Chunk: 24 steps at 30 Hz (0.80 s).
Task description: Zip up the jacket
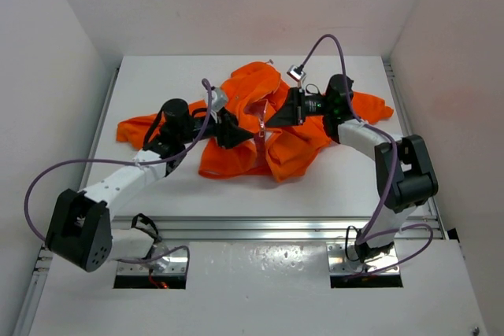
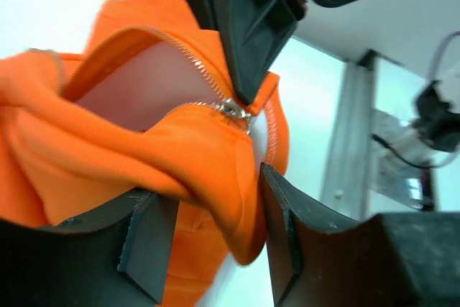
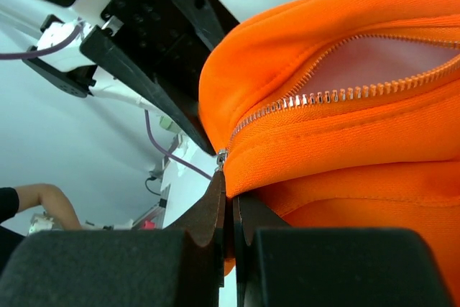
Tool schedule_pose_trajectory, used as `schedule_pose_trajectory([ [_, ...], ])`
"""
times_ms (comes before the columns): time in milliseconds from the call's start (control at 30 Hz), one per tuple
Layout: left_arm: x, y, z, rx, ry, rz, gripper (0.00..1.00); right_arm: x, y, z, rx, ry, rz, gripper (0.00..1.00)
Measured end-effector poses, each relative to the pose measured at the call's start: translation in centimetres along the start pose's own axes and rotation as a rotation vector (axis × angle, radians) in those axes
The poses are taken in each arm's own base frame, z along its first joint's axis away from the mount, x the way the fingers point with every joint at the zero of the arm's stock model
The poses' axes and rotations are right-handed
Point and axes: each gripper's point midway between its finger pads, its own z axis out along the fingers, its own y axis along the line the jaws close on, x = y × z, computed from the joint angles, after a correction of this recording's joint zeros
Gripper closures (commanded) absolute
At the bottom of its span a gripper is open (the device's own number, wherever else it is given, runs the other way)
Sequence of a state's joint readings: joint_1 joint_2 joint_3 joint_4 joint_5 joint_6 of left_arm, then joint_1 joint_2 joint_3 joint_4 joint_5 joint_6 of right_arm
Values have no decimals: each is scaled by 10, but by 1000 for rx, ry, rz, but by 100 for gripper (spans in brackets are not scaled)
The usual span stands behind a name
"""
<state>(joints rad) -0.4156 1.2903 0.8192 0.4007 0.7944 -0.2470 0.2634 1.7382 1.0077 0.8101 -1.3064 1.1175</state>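
I count one jacket (image 1: 236,159), one table (image 1: 315,190) and two arms (left arm (image 1: 118,185), right arm (image 1: 364,135); two fingers (image 2: 144,242) each).

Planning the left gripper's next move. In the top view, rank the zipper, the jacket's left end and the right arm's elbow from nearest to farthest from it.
1. The zipper: just right of the left gripper.
2. The jacket's left end: well off to the gripper's left.
3. The right arm's elbow: farthest, near the right edge.

Left arm (image 1: 126,181), jaws part open; right arm (image 1: 364,135), jaws clamped.
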Motion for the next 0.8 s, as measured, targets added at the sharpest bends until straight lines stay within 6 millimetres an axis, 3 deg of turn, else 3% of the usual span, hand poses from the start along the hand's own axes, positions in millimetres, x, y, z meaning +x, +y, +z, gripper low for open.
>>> schedule_pose_trajectory([
  [167,-10,6,-19,-138,-26,160,47,0,3,0,2,-6,-8,100],
  [367,-8,13,-37,-256,-6,382,41,0,4,-1,9,-16,-6,100],
  [600,15,-8,-42,-236,39,740,52,3,7,-1,12,-18,-4,100],
  [800,27,-19,-43,-183,66,997,51,5,10,-2,16,-22,-4,100],
])
